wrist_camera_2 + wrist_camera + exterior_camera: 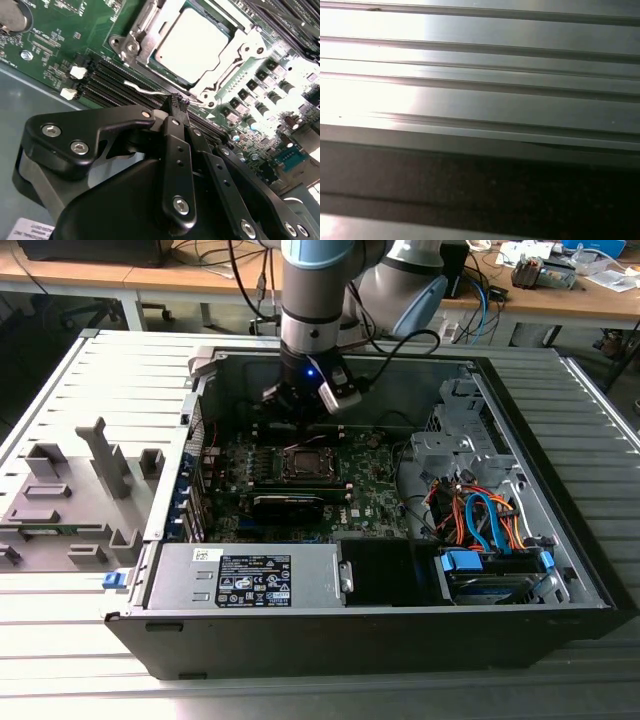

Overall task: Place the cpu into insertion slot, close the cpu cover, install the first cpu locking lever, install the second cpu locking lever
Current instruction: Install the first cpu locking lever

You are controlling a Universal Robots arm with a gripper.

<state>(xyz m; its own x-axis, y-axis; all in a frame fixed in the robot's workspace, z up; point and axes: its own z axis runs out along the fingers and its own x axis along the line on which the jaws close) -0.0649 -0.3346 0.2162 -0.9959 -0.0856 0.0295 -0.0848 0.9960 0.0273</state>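
Note:
The cpu (192,42) lies flat in the insertion slot (305,462), its silvery face up. The cpu cover (241,52) is down, framing the chip's edges. In the second wrist view a thin silver locking lever (142,89) runs along the near side of the socket, above the board. My gripper (176,101) is shut, its black fingertips pressed together right at that lever's wire; I cannot tell whether they touch it. In the exterior view the gripper (300,405) hangs inside the open computer case just behind the socket.
Long black memory slots (115,75) run beside the socket. A black card (290,502) sits in front of it. The power supply (250,575) fills the case front, and a drive cage with cables (480,520) stands at the exterior view's right. Grey fixtures (90,480) stand outside the case.

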